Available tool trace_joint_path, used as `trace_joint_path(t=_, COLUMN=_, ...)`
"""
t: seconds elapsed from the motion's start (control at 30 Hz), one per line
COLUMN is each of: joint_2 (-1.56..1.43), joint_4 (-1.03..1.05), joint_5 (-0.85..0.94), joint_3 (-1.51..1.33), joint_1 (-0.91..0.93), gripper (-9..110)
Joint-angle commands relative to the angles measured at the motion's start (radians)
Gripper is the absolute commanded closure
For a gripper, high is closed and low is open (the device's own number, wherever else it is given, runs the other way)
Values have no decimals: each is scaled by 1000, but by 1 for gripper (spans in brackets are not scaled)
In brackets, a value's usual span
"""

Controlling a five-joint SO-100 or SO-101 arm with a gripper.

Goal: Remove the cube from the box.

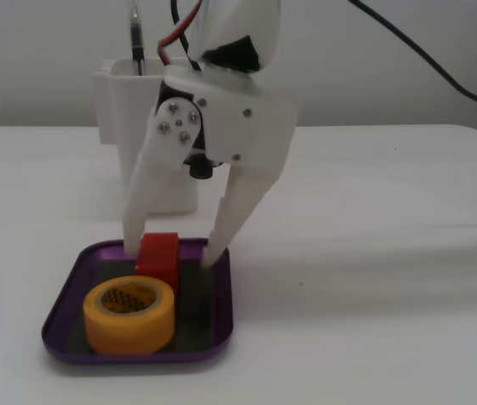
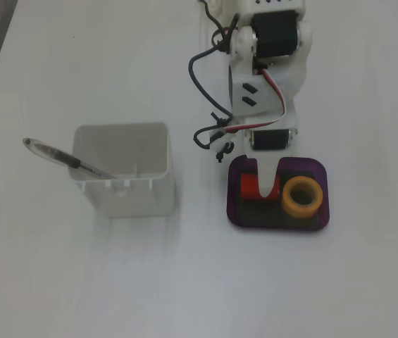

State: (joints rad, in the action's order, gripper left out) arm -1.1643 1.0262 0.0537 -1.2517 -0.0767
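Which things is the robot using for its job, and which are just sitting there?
For the job:
- the red cube
- the purple box it sits in
- the gripper, open, fingers either side of the cube

Just sitting there:
- the yellow tape roll, also in the box
- the white container
- the pen in the container

The cube [image 1: 159, 253] is matte red. The box [image 1: 219, 291] has a purple rim and a dark grey floor. The tape roll [image 1: 128, 314] is yellow. The gripper [image 1: 172, 251] is white, the container [image 2: 122, 169] white, the table [image 1: 373, 253] white, and the arm's wires [image 2: 206, 105] black and red.
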Motion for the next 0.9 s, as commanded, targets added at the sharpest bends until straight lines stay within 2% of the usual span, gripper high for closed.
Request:
trace_joint_path(t=0.0, joint_2=9, joint_4=-9, joint_5=12, joint_3=48, joint_1=0, gripper=83)
trace_joint_path(t=0.23, joint_2=32, joint_4=-40, joint_5=12, joint_3=49, joint_1=0, gripper=85)
trace_joint_path(t=0.43, joint_2=23, joint_4=-75, joint_5=14, joint_3=49, joint_1=0, gripper=102)
trace_joint_path(t=0.67, joint_2=-5, joint_4=-52, joint_5=5, joint_3=101, joint_1=-5, gripper=102)
trace_joint_path(t=0.87, joint_2=-192, joint_4=118, joint_5=2, joint_3=209, joint_1=-17, gripper=102)
